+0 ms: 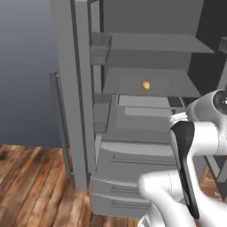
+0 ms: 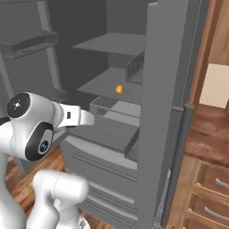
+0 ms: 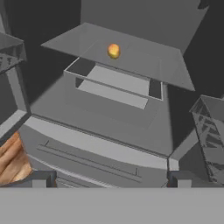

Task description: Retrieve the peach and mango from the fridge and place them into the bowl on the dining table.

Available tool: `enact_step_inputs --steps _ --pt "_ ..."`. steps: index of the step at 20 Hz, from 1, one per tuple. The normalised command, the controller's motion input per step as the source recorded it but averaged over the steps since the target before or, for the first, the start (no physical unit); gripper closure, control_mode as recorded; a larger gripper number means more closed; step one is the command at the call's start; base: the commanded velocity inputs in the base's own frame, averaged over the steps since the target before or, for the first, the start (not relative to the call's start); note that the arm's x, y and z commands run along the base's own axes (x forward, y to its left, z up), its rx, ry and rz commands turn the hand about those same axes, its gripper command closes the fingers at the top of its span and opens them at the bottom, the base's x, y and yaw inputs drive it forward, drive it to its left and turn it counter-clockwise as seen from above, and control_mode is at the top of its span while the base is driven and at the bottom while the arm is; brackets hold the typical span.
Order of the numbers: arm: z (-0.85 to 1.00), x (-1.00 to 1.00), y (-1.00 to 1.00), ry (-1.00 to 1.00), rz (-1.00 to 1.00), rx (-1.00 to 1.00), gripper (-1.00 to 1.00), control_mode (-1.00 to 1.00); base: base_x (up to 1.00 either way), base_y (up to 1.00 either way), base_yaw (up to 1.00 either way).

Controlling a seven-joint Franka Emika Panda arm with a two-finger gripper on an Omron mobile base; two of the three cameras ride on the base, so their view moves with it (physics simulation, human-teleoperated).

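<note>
One mango [image 3: 113,50] mid-shelf, open fridge [image 1: 80,102].

A yellow-orange mango [image 3: 113,50] glows against the plain grey fridge [image 1: 146,146], above streaked reddish-brown plank floor [image 1: 31,186].

Mango [image 1: 146,85] on fridge [image 1: 80,111] shelf

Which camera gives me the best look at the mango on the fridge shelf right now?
Hand view: the mango sits unobstructed on the shelf, straight ahead of the open gripper. Both base views also show it, smaller and from the side.
</note>
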Motion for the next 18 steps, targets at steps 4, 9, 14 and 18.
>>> enact_step_inputs --steps 4,9,14,18 --pt "0.0 0.0 0.0 0.0 0.0 0.0 -1.0 1.0 0.48 0.01 -0.2" --pt "0.0 0.0 0.0 0.0 0.0 0.0 -1.0 1.0 0.51 0.14 -0.21" --pt "0.0 0.0 0.0 0.0 0.0 0.0 -1.0 1.0 0.57 0.41 -0.22" --pt "0.0 0.0 0.0 0.0 0.0 0.0 -1.0 1.0 0.4 0.28 -0.19"
